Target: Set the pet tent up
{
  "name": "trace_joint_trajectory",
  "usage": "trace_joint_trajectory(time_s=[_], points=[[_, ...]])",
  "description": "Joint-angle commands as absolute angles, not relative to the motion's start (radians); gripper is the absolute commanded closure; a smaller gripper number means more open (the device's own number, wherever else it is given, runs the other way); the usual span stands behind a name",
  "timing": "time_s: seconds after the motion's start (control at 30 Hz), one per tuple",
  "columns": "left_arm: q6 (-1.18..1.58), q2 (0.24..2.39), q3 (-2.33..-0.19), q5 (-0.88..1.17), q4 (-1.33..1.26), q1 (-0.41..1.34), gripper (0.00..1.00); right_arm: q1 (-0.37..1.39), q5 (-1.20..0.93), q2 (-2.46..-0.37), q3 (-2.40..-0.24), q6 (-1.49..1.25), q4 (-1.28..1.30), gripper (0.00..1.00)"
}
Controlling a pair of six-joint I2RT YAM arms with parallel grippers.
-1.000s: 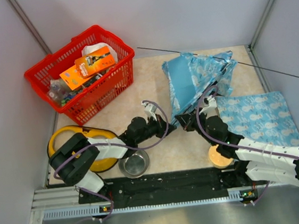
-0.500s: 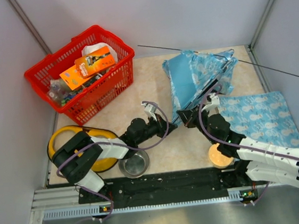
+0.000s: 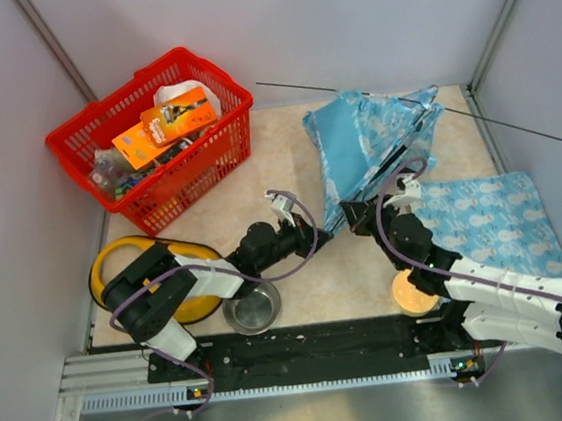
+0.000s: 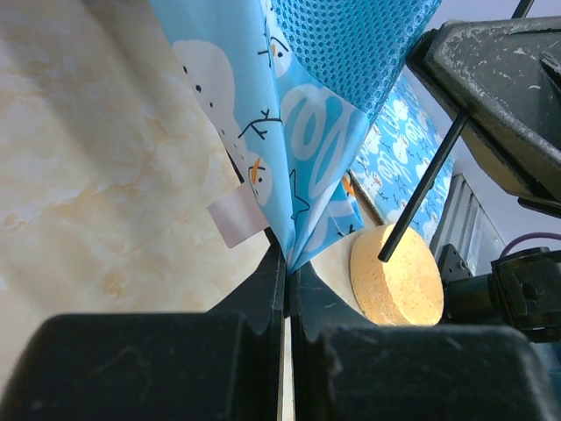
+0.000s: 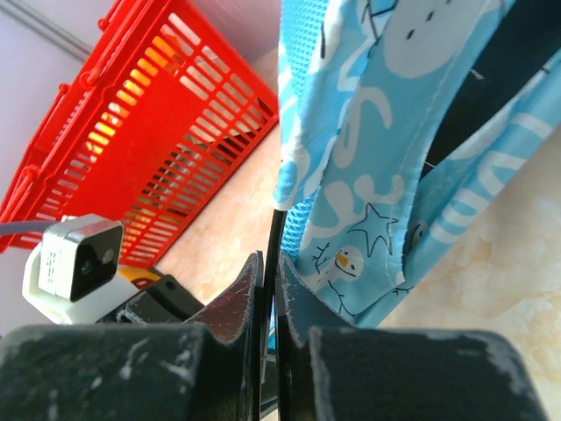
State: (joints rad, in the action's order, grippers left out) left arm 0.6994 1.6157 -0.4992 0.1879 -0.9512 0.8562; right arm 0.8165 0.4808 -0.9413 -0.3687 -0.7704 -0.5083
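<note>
The table [image 3: 277, 171] is a beige, marble-patterned surface enclosed on three sides by pale grey walls [image 3: 342, 23]. The pet tent [image 3: 365, 146] lies partly collapsed on it, spreading away beyond both sets of fingertips, with its lowest corner coming down between them. The left fingers [image 3: 316, 235] are pressed fully together on that fabric corner. The right fingers [image 3: 353, 208], just beside them and facing them, are pressed fully together on a thin dark pole [image 3: 387, 164] that runs up along the tent's edge. Behind the right fingers you will find a flat mat [image 3: 493, 218] of matching fabric and a round tan disc [image 3: 410, 292]. A steel bowl [image 3: 252, 309] sits behind the left fingers. The red basket [image 3: 197, 174], filled with packaged goods, stands well apart on the outer side of the left fingers. The top view is too coarse to confirm either grip, so refer to the wrist views. In the left wrist view, the printed fabric [image 4: 298, 132] narrows to a fold that enters the seam between the fingers [image 4: 267, 294]; a white tag hangs beside it, and the pole [image 4: 421, 189] leaves the right fingers with its free end in front of the disc [image 4: 399, 285]. In the right wrist view, the pole [image 5: 273, 237] passes between the fingers [image 5: 241, 298], with blue mesh and fabric [image 5: 368, 132] touching it. You cannot tell whether fabric is caught as well.
</note>
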Motion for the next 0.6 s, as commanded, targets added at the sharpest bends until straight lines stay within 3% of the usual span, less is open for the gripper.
trace_joint_trajectory(time_s=[0.0,0.57], points=[[0.666,1.66,-0.41,0.249,-0.709,0.873,1.0,0.718,0.85,-0.939,-0.457,-0.744,-0.699,1.0],[0.687,1.663,-0.428,0.207,-0.677,0.882,1.0,0.718,0.75,-1.046,-0.465,-0.845,-0.721,1.0]])
